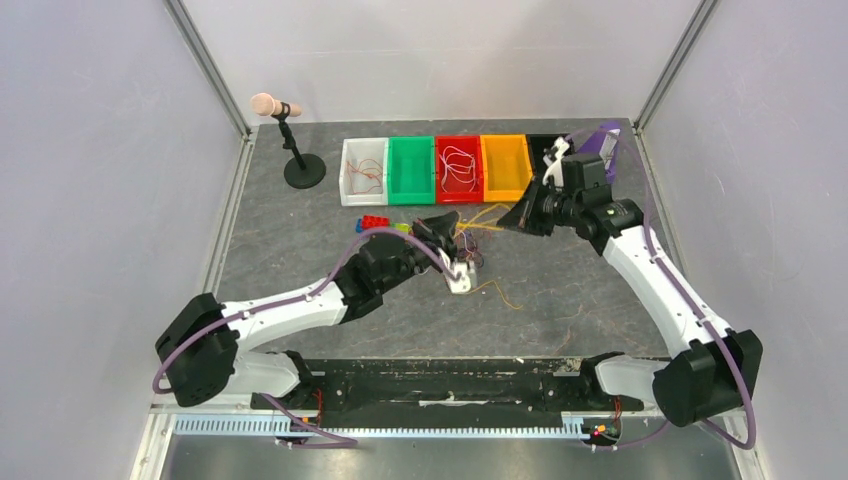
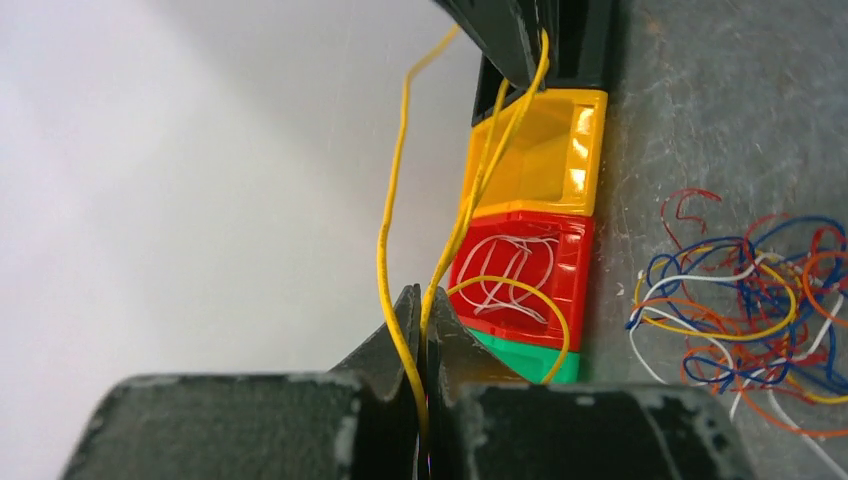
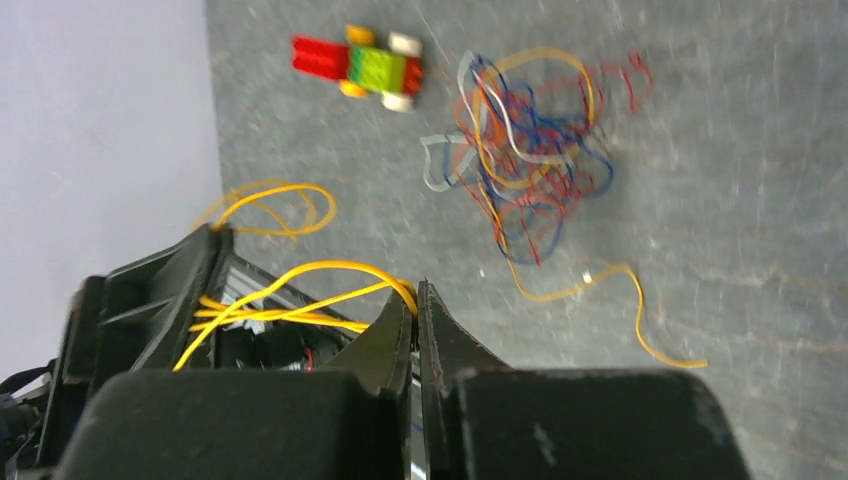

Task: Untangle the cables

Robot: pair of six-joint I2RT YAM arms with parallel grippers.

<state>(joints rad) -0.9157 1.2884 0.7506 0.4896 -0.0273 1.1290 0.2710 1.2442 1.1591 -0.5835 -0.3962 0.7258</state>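
Yellow cables (image 1: 487,215) stretch between my two grippers. My left gripper (image 2: 425,310) is shut on yellow cables (image 2: 385,230) that run up to the right gripper's fingers (image 2: 520,30). My right gripper (image 3: 413,300) is shut on a yellow cable (image 3: 300,272) that leads to the left gripper (image 3: 150,300). The tangle of blue, red, orange, white and yellow cables (image 1: 468,250) lies on the mat below the two grippers; it also shows in the left wrist view (image 2: 750,300) and the right wrist view (image 3: 530,150). A loose yellow cable (image 3: 620,290) lies beside it.
A row of bins stands at the back: white (image 1: 363,170), green (image 1: 411,168), red (image 1: 458,168) with white cables inside, orange (image 1: 505,165) and black (image 1: 543,150). A microphone stand (image 1: 300,165) is at the back left. A brick toy (image 1: 378,223) lies by the left gripper.
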